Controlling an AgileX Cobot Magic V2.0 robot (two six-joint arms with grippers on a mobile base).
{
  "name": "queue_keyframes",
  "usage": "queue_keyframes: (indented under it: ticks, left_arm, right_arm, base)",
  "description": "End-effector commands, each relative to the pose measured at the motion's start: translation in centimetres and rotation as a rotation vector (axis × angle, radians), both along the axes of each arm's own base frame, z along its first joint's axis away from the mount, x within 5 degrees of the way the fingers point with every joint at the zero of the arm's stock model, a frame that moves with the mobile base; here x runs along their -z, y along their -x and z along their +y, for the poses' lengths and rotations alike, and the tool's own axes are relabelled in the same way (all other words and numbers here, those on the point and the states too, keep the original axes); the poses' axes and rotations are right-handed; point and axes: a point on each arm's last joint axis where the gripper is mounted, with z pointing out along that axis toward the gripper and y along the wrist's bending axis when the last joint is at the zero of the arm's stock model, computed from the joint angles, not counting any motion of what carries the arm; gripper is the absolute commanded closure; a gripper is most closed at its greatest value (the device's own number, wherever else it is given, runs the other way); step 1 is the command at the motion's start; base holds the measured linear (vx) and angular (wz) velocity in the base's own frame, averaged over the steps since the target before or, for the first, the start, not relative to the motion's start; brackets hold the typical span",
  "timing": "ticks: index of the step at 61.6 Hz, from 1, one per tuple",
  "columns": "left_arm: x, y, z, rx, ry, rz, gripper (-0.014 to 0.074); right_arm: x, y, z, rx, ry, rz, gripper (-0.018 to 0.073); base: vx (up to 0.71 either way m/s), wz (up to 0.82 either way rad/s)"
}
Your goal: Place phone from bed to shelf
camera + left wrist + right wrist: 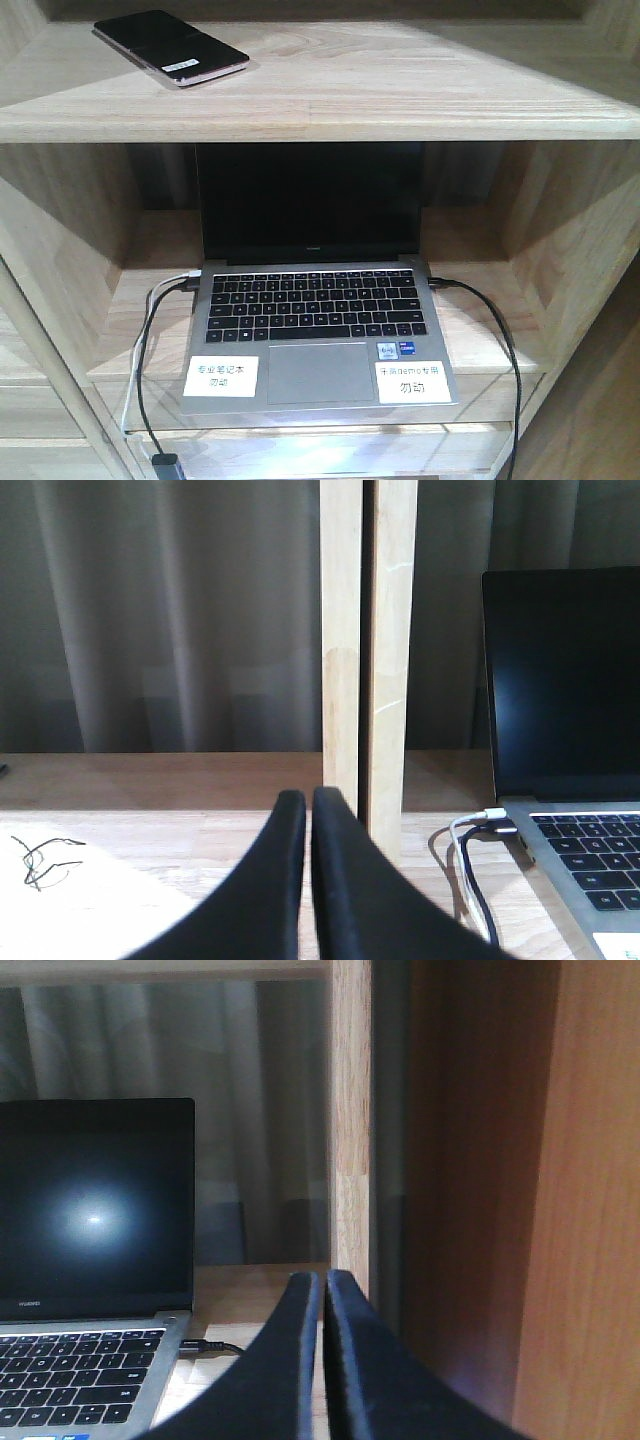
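The black phone [170, 46], pink-edged with a white sticker near its right end, lies flat on the upper board of the light wood shelf [330, 105], at its left. No gripper shows in the front view. My left gripper [309, 802] is shut with nothing between its black fingers, low in front of the shelf's pale upright posts [367, 660]. My right gripper [323, 1282] is shut too and holds nothing, beside the right upright [350, 1130] of the laptop compartment. The bed is out of view.
An open silver laptop [318, 330] with a dark screen fills the lower compartment, cables [148, 330] plugged in on both sides and trailing over the front edge. Grey curtains [180, 610] hang behind the shelf. A brown wooden panel [480, 1180] stands close on the right.
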Motion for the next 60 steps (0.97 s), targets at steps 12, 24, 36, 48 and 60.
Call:
queue_keyframes:
  ticks: [12, 24, 36, 48, 60]
  left_arm:
    - [-1.53, 0.2, -0.03, 0.005, 0.013, -0.104, 0.0595]
    - [-1.53, 0.2, -0.03, 0.005, 0.013, -0.104, 0.0595]
    - [-1.53, 0.2, -0.03, 0.005, 0.013, -0.104, 0.0595]
    - [-1.53, 0.2, -0.03, 0.005, 0.013, -0.104, 0.0595]
    - [-1.53, 0.2, -0.03, 0.005, 0.013, -0.104, 0.0595]
  right_arm:
    - [-0.44, 0.11, 0.0, 0.001, 0.015, -0.081, 0.0564]
    - [-0.44, 0.11, 0.0, 0.001, 0.015, -0.081, 0.0564]
    - [-0.44, 0.11, 0.0, 0.001, 0.015, -0.081, 0.0564]
    - [-0.44, 0.11, 0.0, 0.001, 0.015, -0.081, 0.0564]
    - [-0.44, 0.11, 0.0, 0.001, 0.015, -0.081, 0.0564]
  base:
    - [0.0, 0.0]
    - [0.0, 0.0]
    - [0.0, 0.0]
    - [0.0, 0.0]
    - [0.0, 0.0]
